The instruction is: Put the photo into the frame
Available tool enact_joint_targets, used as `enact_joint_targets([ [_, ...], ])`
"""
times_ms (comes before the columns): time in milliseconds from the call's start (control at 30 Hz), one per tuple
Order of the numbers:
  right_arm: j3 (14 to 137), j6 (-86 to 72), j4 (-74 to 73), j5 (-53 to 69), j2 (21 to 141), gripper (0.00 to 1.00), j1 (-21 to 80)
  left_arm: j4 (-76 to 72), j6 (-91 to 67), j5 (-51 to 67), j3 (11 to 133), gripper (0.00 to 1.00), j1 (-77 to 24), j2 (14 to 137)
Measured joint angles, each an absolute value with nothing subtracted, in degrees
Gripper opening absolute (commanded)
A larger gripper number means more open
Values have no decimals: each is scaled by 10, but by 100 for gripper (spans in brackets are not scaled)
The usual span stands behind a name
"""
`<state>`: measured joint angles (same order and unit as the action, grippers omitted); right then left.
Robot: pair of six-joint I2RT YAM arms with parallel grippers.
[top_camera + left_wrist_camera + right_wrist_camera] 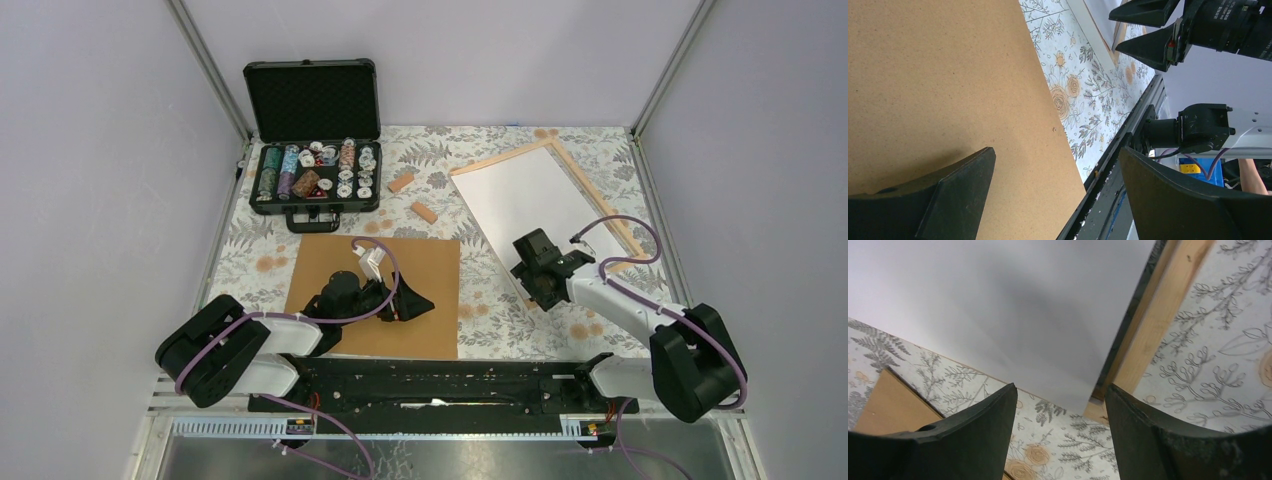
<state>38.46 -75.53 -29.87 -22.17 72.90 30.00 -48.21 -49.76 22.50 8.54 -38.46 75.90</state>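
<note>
The photo lies white back up on the frame toward the far right corner of the bench, both turned at a slant to the bench edges. The frame's pale wooden strips show along the photo's far and right sides. Along the left side no strip can be seen, so the sheet seems to rest on top of the frame, slightly askew, rather than dropped inside it. The right end effector hovers low at the photo's near corner with its fingers apart and nothing between them. In the wrist view that corner sits just beyond the fingertips, with a dark gap between the photo's edge and the strip beside it. The left end effector is spread wide and empty over the brown board, which lies by the near edge of the bench. An open case of chips stands at the far left corner, and two small wooden blocks lie between it and the frame. The step in hand looks like squaring and seating the photo. The next move probably calls for a gentle nudge or press at this corner, sliding the thin sheet until every edge drops within the strips, without buckling it or shoving the light frame along.
</note>
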Motion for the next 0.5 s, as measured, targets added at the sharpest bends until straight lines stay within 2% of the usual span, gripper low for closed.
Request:
enact_joint_targets([
  [500,360,-774,-222,-231,750,73,300,-482,-498,225,85,99,-385,759],
])
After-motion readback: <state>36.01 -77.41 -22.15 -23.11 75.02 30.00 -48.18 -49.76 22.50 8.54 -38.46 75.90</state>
